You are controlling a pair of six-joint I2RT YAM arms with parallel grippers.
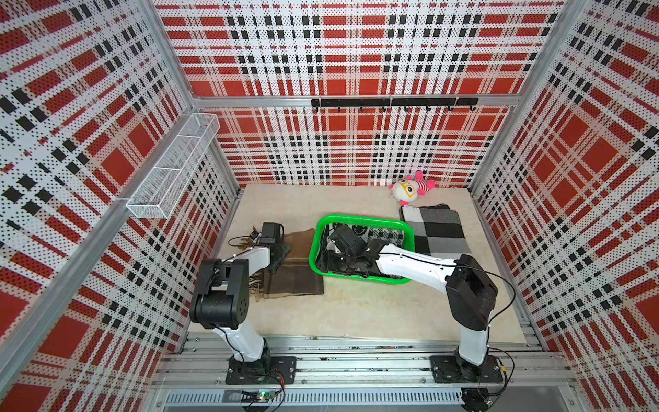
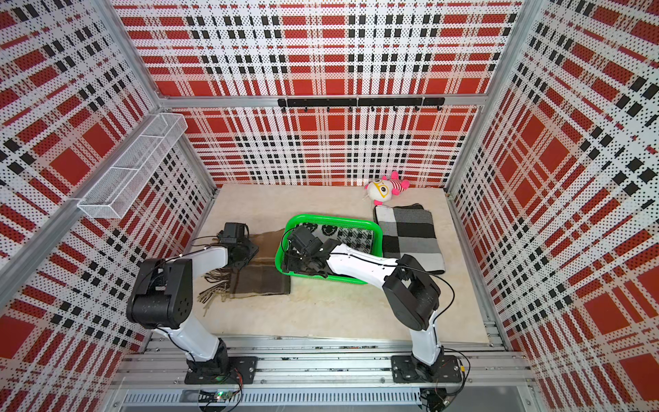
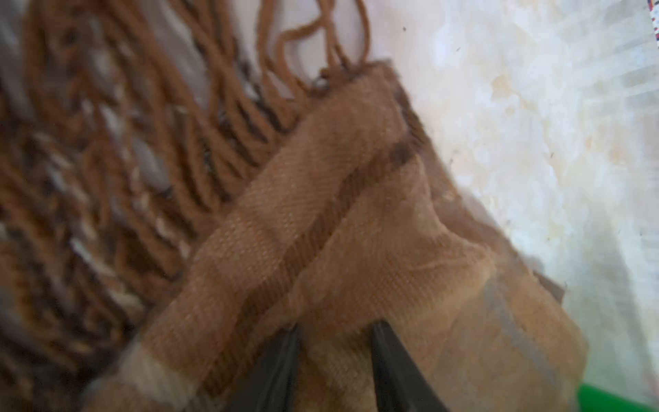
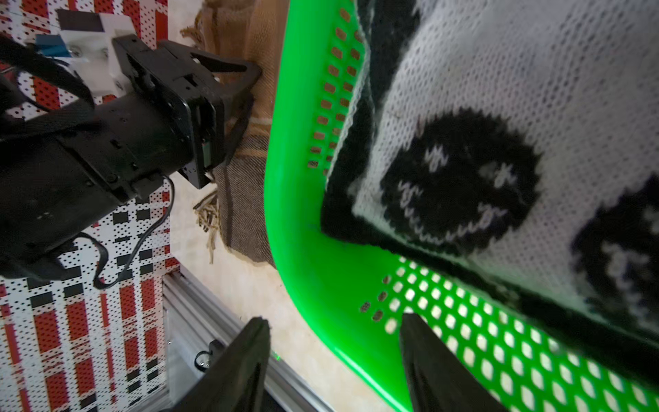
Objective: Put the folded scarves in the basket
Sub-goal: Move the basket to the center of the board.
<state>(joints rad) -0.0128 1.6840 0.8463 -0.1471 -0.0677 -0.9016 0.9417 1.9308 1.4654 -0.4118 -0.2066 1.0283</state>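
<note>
Brown scarf (image 1: 296,281): I judged it soft, light; pinch fold.
Left end effector (image 3: 337,324): held it beside basket (image 1: 360,218).
Right end effector (image 4: 336,318): stood wide, astride basket wall.

No words, numbers or brand marks could be read anywhere. The nearest to a sign was a smiling face (image 4: 460,185) knitted into the black-and-white scarf (image 4: 535,71) just ahead of the right hand (image 4: 335,319).

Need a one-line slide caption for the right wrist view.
Open right gripper astride the wall of the green basket, black-and-white smiley scarf inside; beyond, the left gripper on the brown fringed scarf.
</note>
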